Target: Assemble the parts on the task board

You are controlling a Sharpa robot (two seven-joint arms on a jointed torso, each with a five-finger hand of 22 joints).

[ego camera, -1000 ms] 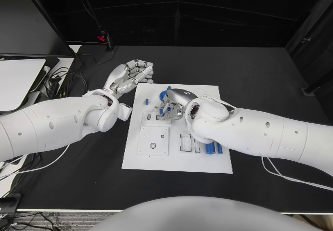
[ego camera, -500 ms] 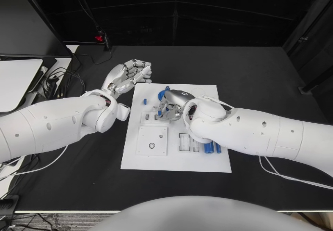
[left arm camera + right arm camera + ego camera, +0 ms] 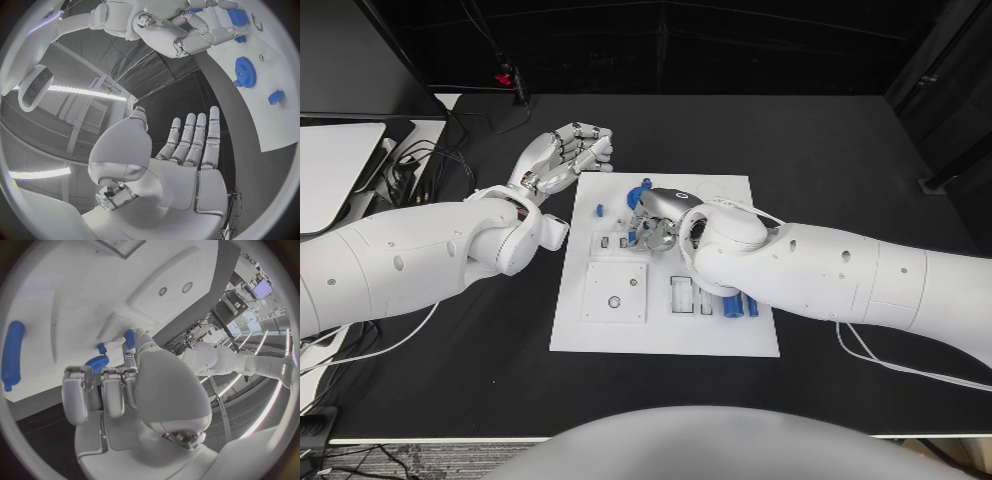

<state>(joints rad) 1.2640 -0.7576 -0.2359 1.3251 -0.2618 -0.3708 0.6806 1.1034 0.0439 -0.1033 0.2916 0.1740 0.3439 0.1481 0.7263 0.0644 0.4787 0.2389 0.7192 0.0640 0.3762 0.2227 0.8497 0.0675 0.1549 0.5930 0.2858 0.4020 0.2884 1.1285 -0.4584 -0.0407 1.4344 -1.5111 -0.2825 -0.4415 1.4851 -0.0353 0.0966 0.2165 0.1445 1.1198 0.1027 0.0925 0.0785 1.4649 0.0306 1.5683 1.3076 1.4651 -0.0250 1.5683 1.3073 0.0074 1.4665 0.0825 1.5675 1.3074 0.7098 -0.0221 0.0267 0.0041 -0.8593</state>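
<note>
In the head view we saw the task board (image 3: 668, 340) lying lengthwise away from the robot, with our right hand (image 3: 661, 215) over its far half, fingers curled down onto a blue part (image 3: 640, 232) largely hidden beneath them. Our left hand (image 3: 567, 155) hovered empty, fingers spread, beside the board's far left corner.

In the left wrist view a blue gear (image 3: 245, 79) lay flat on the board.

In the right wrist view a blue rod (image 3: 11, 360) lay flat; whether the fingers gripped anything we could not tell.

white task board (image 3: 733, 335), blue parts (image 3: 737, 307), black table (image 3: 848, 150), silver robot hand (image 3: 568, 155)
</note>
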